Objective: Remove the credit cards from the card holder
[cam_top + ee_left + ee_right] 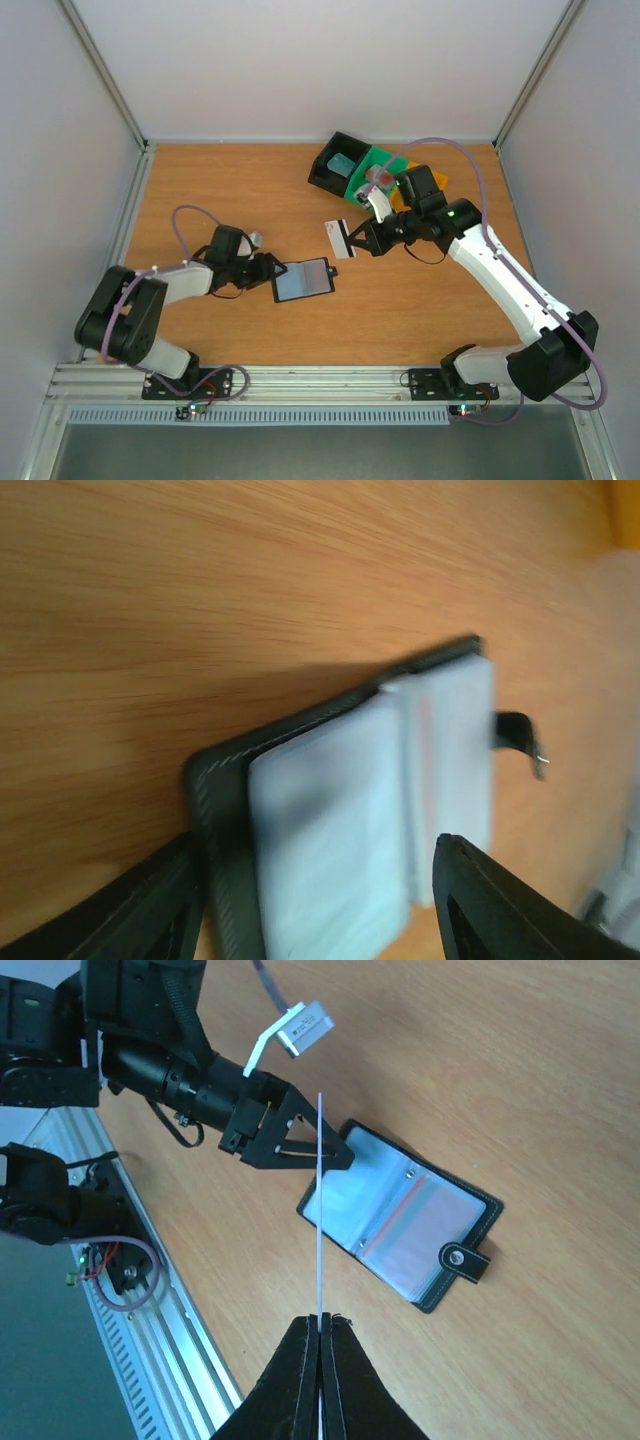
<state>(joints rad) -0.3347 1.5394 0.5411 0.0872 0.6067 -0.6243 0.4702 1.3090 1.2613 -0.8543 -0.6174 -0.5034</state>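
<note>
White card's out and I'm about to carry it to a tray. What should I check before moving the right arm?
1. Right gripper shut on the whitish card: ok.
2. Card clear of the card holder: ok.
3. Left gripper at the holder's edge: ok. Firm hold: cannot tell.
4. Black tray holds the teal card and green tray holds the red card: ok.
5. Orange tray free: cannot tell, mostly hidden behind the right arm.
</note>
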